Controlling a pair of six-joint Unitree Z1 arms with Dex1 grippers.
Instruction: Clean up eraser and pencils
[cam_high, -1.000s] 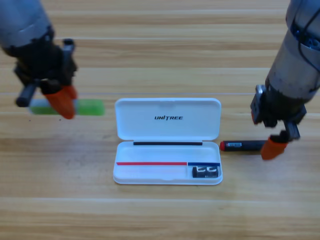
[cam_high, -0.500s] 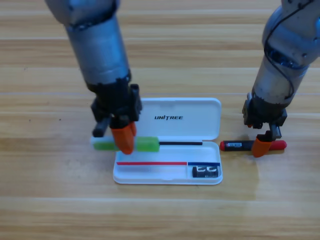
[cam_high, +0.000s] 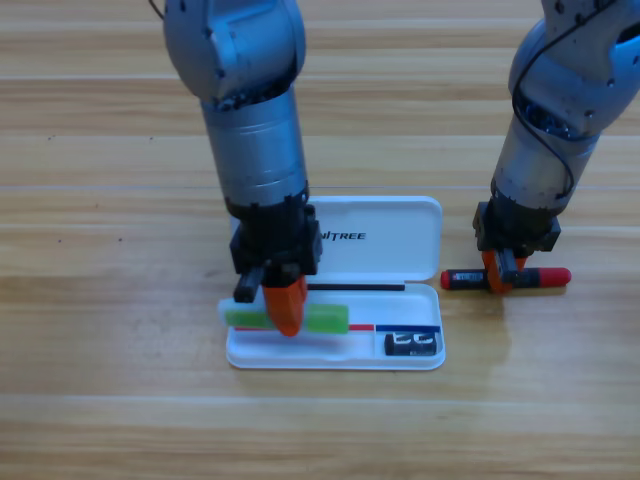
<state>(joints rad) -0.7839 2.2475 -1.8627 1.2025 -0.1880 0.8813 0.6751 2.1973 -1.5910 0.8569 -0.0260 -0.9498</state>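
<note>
The white case (cam_high: 420, 225) lies open at the table's middle. The black eraser (cam_high: 413, 343) rests in the right end of its tray. My left gripper (cam_high: 286, 305) is shut on the green pencil (cam_high: 322, 318), holding it level over the tray's left half. The pencil's pale end (cam_high: 226, 312) pokes past the case's left edge. To the right of the case, the red pencil (cam_high: 548, 276) with its black labelled section (cam_high: 466, 278) lies on the table. My right gripper (cam_high: 497, 275) points down onto its middle, jaws astride it.
Both grey arms come down from the top edge, the left one (cam_high: 250, 110) covering part of the case lid, the right one (cam_high: 555, 110) standing beside the lid's right end. Wooden table (cam_high: 120, 400) surrounds the case.
My left gripper carried the green pencil right and down from the table's left to over the case tray. My right gripper shifted left along the red pencil and lowered onto it.
</note>
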